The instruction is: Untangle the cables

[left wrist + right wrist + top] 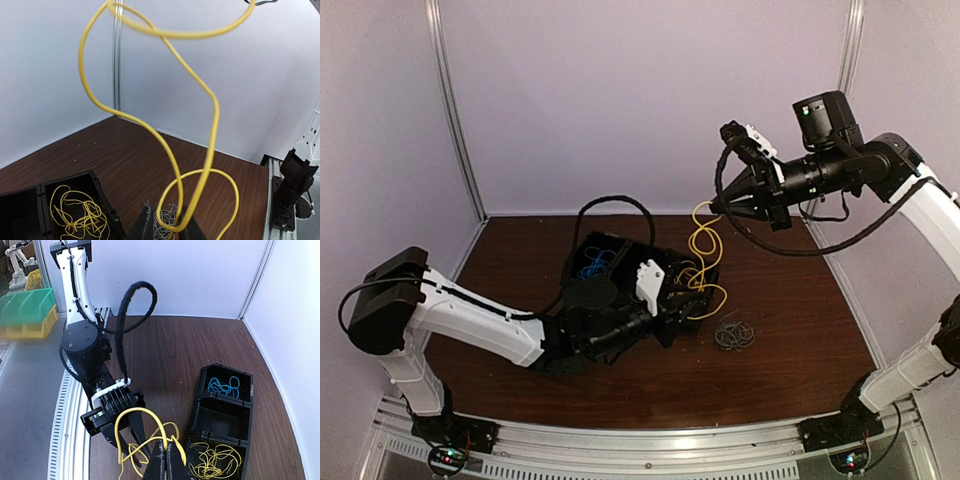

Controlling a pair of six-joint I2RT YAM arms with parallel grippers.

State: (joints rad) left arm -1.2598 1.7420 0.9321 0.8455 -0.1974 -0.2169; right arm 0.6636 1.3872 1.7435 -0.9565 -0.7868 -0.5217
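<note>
A long yellow cable [705,250] hangs in loops from my right gripper [713,208], which is shut on its top end, high above the table. In the right wrist view the shut fingertips [167,452] pinch the yellow cable [145,415]. My left gripper [678,290] is low by the cable's bottom loop. In the left wrist view its fingers [144,222] stand apart, with the yellow loop [170,227] between them, touching the right finger. A grey cable bundle [733,333] lies on the table just beyond. Blue cables [595,266] lie in a bin.
A black three-compartment bin [199,399] stands left of the cables: blue cables in the far cell [225,385], the middle cell bare, yellow cables [215,459] in the near cell. White walls enclose the brown table [780,290]. A metal rail runs along the front edge.
</note>
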